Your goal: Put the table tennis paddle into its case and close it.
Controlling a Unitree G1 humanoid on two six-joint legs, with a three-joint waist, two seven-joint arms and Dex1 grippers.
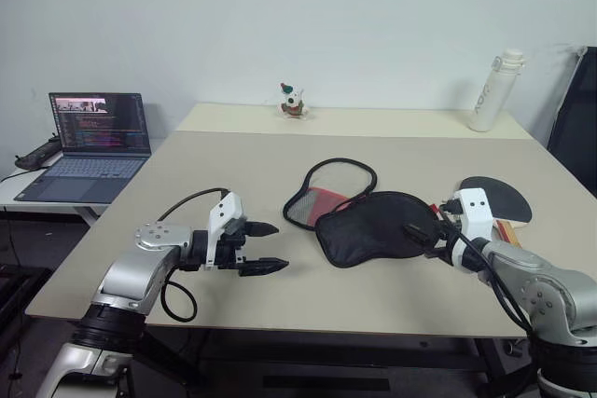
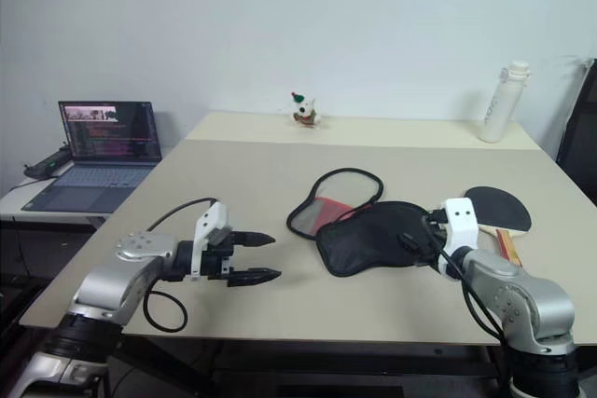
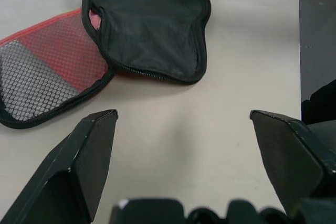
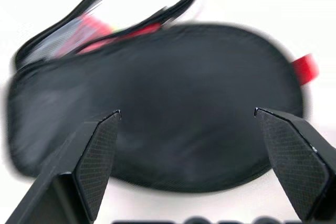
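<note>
Left eye view shows a pale beige desk point(image 1: 280, 295) with a soft black fabric case point(image 1: 373, 226) lying unzipped near its middle, the red and black-mesh flap point(image 1: 312, 204) folded out toward the robot's left and the zip edge curling into an open loop behind it. The table tennis paddle point(image 1: 499, 198), round black rubber face with a pale wooden handle, rests flat on the desk just past the case on the robot's right, close to the desk's right edge. The left gripper point(image 1: 261, 249) hovers over bare desk close beside the case, its black fingers spread wide and holding nothing. The right gripper point(image 4: 186, 114) faces the black case at close range, fingers also spread wide and empty. A narrow strip of bare desk lies between the left gripper and the case. Farther back stand a white bottle point(image 1: 492, 92) with unreadable lettering, a small figurine point(image 1: 294, 102) and, off to the left, an open laptop point(image 1: 89, 146).
</note>
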